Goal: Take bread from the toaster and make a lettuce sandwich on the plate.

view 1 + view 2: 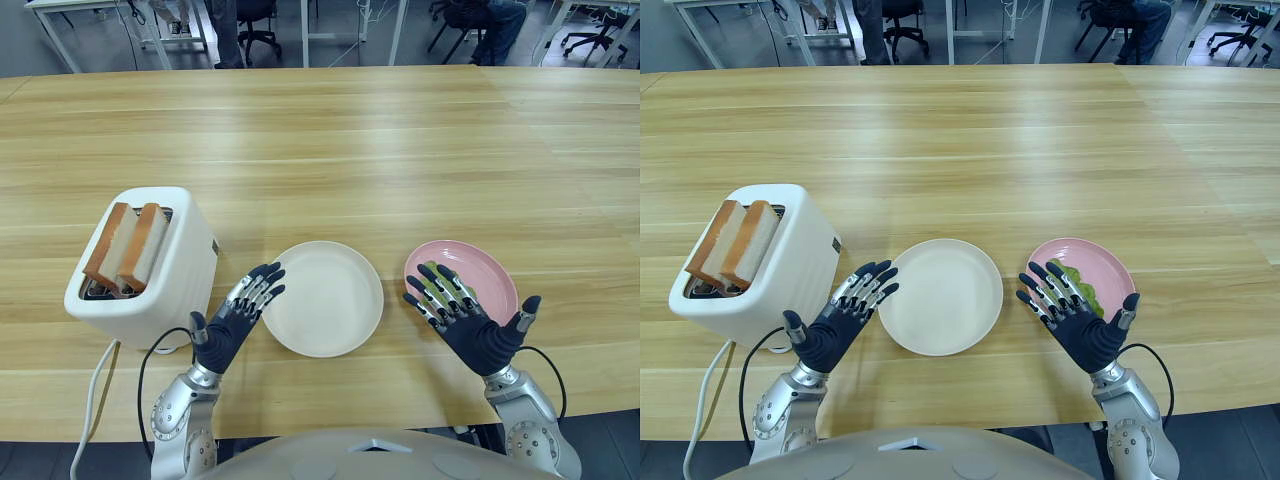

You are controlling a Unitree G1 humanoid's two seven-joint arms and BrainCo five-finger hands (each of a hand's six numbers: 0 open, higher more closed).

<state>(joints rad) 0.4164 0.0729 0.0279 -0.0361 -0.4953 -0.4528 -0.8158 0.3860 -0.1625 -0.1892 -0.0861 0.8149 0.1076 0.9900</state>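
1. In the left eye view, a white toaster is seen on the wooden table, at 9 o'clock from the cream plate.
2. Two bread slices are held upright in the toaster's slots, side by side, with their tops raised above the slots.
3. A pink plate is set at 3 o'clock from the cream plate, near it but apart.
4. The left hand is placed at 8 o'clock of the cream plate, between it and the toaster. Its fingers are spread wide and nothing is grasped.
5. The right hand is held over the 6 o'clock part of the pink plate, fingers likewise spread wide and empty. The plate is not touched.
6. A white cord is led from the toaster's base towards 6 o'clock.
7. In the right eye view, green lettuce is seen lying in the pink plate, partly covered by the right hand's fingers.
8. In that view the cream plate is shown bare, at 3 o'clock from the toaster.
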